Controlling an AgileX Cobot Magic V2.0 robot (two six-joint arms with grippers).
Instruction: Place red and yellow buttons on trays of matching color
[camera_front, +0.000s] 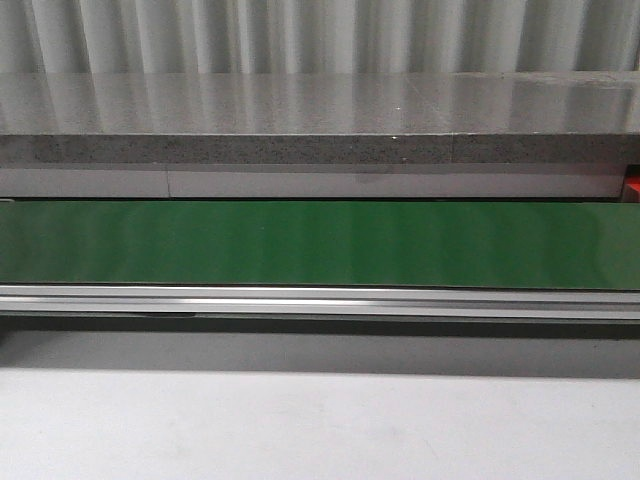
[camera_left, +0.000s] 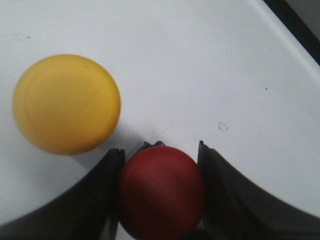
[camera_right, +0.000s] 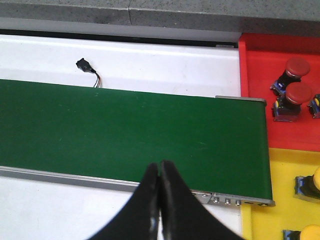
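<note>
In the left wrist view my left gripper (camera_left: 160, 150) is closing on a red button (camera_left: 161, 192), its two black fingers at the round cap's sides. A yellow button (camera_left: 66, 103) lies on the white table just beside it, free. In the right wrist view my right gripper (camera_right: 159, 167) is shut and empty, above the near edge of the green belt (camera_right: 125, 135). The red tray (camera_right: 260, 90) holds two red buttons (camera_right: 296, 67). The yellow tray (camera_right: 280, 185) holds two yellow buttons (camera_right: 312, 182). No gripper shows in the front view.
The green conveyor belt (camera_front: 320, 243) runs across the front view with a metal rail (camera_front: 320, 300) along its near side and a grey stone ledge (camera_front: 320, 120) behind. A small black connector with wires (camera_right: 86, 67) lies on the white surface beyond the belt.
</note>
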